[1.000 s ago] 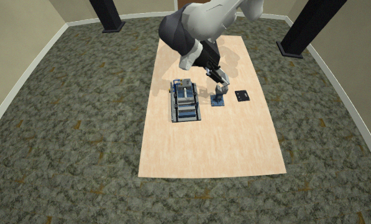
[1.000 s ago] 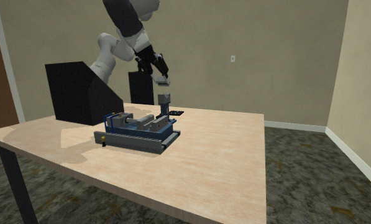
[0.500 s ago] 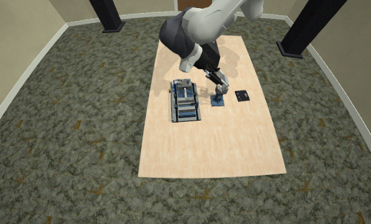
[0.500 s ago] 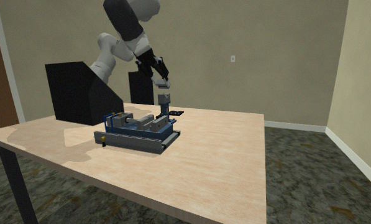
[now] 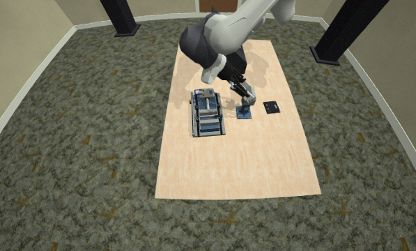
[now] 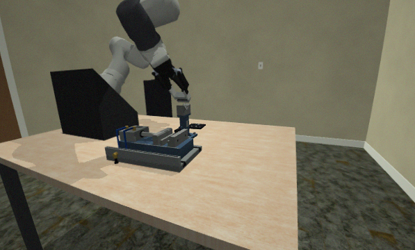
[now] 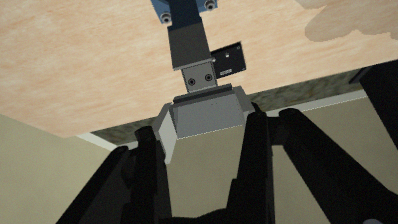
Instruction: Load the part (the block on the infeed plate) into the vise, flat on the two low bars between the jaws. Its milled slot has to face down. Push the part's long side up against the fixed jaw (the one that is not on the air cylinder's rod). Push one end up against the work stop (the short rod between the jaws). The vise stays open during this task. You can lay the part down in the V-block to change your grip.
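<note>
My gripper (image 7: 205, 107) is shut on the part (image 7: 202, 120), a grey block, and holds it tilted. In the exterior view the part (image 6: 181, 95) hangs just above the V-block (image 6: 183, 112), a grey head on a blue post. In the overhead view the gripper (image 5: 247, 94) is over the V-block (image 5: 247, 102), with its blue base (image 5: 244, 113) beside the vise. The vise (image 5: 208, 113) stands open to the left, and it also shows in the side view (image 6: 155, 147). The black infeed plate (image 5: 271, 107) is empty. I cannot see the part's slot.
The arm's links (image 5: 225, 31) lean over the back of the table. A large black box (image 6: 89, 104) stands on the table behind the vise. Black pillars (image 5: 347, 28) stand beyond the table's far corners.
</note>
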Tool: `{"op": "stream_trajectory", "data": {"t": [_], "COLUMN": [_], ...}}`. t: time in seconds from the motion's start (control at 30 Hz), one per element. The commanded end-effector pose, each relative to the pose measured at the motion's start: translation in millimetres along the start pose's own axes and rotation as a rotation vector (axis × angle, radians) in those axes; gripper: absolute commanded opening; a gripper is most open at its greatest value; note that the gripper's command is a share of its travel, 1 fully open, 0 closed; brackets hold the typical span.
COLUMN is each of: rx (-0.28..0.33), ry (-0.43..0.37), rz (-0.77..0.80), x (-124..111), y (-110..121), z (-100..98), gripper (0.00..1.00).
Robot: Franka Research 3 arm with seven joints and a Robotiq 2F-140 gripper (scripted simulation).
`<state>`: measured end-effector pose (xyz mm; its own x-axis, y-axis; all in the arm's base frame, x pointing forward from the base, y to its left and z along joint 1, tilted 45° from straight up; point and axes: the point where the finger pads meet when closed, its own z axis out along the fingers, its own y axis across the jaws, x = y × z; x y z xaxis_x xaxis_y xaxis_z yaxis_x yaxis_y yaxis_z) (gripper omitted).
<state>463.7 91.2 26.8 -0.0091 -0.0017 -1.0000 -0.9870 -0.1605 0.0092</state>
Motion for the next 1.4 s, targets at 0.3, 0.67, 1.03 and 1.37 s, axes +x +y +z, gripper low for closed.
{"op": "stream_trajectory", "data": {"t": [0.3, 0.67, 1.03, 1.37], "rx": [0.003, 0.003, 0.003, 0.003], "ry": [-0.001, -0.001, -0.001, -0.001], "rz": [-0.008, -0.008, -0.008, -0.008], "x": [10.1, 15.8, 20.0, 22.8], "y": [-1.1, -1.2, -1.2, -1.3], "z": [11.1, 16.7, 21.0, 23.8], "gripper": [0.0, 0.0, 0.0, 0.0]}}
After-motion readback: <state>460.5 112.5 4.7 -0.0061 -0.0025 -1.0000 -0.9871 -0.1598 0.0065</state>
